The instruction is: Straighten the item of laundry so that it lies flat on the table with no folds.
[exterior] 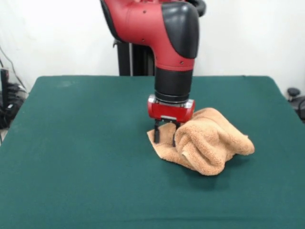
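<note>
The item of laundry [209,140] is a light orange-tan towel, bunched and rolled into a lump right of the table's middle. A flatter corner of it sticks out to the left. My gripper [165,140] comes straight down onto that left corner, its two dark fingers [157,132] a small gap apart, their tips on or in the cloth. Whether cloth is pinched between them does not show. The table [86,143] is covered in dark green cloth.
Dark cables and equipment [8,102] sit off the table's left edge, and a black object [296,98] off its right edge. Green cloth stretches wide to the left of the towel and toward the front.
</note>
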`<state>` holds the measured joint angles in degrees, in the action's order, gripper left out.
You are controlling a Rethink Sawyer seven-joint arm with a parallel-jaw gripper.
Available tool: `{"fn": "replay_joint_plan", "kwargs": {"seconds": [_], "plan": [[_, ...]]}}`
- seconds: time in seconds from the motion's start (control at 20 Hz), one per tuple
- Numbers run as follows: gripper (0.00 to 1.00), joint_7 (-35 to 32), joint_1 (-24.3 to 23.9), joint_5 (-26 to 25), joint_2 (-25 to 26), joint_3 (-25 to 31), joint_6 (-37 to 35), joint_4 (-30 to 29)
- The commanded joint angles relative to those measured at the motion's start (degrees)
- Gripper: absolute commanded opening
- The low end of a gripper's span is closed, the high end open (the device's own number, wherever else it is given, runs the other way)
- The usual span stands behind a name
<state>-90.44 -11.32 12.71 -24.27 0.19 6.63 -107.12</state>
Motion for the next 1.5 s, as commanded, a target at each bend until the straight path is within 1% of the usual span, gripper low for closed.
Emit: {"fn": "replay_joint_plan", "kwargs": {"seconds": [0.05,0.2,0.25,0.45,0.7,0.75,0.95,1.05,1.15,1.4,1.5], "plan": [[0.00,-12.64,5.46,4.64,4.84,-0.14,-0.28,3.68],[0.00,-13.06,6.63,6.46,4.56,-1.42,-3.77,3.94],[0.00,-14.04,6.34,7.21,4.24,-0.93,-4.29,3.24],[0.00,-15.52,7.84,9.45,3.32,-2.08,-3.11,1.79],[0.00,-16.52,9.76,11.29,1.01,-2.55,-2.71,-0.84],[0.00,-16.29,9.47,10.71,-0.22,-2.36,-2.40,-1.51],[0.00,-14.52,8.61,8.71,-10.07,-2.47,-7.63,-6.26],[0.00,-14.04,10.34,8.91,-14.14,-5.01,-10.41,-7.59],[0.00,-14.00,12.77,9.55,-16.85,-8.27,-13.72,-7.90],[0.00,-16.74,18.94,10.49,-20.39,-15.57,-23.02,-6.51],[0.00,-18.62,21.49,10.94,-20.92,-17.87,-25.31,-6.15]]}}
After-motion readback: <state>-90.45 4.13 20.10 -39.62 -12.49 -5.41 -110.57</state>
